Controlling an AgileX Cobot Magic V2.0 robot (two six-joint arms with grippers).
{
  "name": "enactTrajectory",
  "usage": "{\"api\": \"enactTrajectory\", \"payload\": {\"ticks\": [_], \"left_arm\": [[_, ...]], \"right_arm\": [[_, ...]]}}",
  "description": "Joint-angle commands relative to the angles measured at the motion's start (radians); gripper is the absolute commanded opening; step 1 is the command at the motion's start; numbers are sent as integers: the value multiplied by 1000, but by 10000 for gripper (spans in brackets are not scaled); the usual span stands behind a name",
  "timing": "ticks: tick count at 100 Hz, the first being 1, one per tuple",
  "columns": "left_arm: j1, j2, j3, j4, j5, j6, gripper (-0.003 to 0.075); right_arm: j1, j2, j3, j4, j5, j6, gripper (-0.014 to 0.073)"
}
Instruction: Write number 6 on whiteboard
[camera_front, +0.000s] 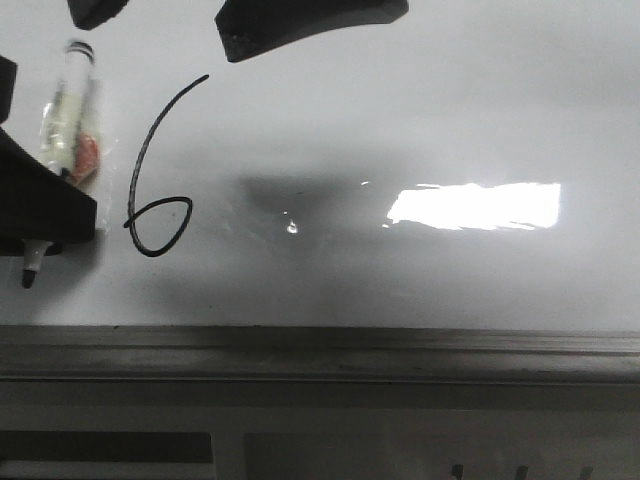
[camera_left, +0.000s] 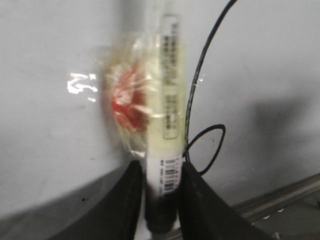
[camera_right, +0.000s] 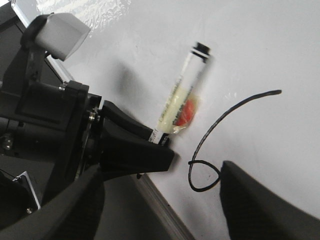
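The number 6 (camera_front: 141, 150) is drawn in thin black line at the left of the whiteboard (camera_front: 400, 120). My left gripper (camera_front: 40, 235) is shut on a marker pen (camera_front: 75, 110) just left of the digit. The pen's black tip (camera_front: 30, 272) points toward the board's near edge. In the left wrist view the gripper (camera_left: 162, 200) clamps the pen (camera_left: 167, 100) beside the 6 (camera_left: 188, 115). My right gripper (camera_front: 160, 35) is open and empty above the 6. Its wrist view shows its gripper (camera_right: 162, 200), the 6 (camera_right: 206, 134), the pen (camera_right: 182, 92) and the left gripper (camera_right: 135, 145).
A grey metal edge strip (camera_front: 320, 350) runs along the whiteboard's near side. Clear plastic with a red patch (camera_front: 88, 155) is wrapped round the pen. A bright light glare (camera_front: 475, 205) lies on the board at the right.
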Motion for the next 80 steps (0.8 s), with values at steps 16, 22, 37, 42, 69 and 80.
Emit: {"api": "enactTrajectory", "payload": {"ticks": [16, 22, 37, 42, 69, 80], "left_arm": [[6, -22, -27, -15, -28, -6, 305], [6, -40, -27, -15, -28, -6, 305], [13, -105, -27, 0, 11, -6, 305], [26, -127, -27, 13, 32, -6, 305], [156, -236, -27, 103, 195, -6, 305], [189, -302, -27, 154, 247, -6, 295]], "right_arm": [[1, -34, -28, 9, -59, -9, 436], [1, -37, -28, 9, -59, -9, 436], [1, -57, -28, 9, -59, -9, 436], [1, -66, -28, 9, -59, -9, 421], [1, -112, -6, -9, -56, -9, -54], [1, -151, 36, -9, -67, -9, -62]]}}
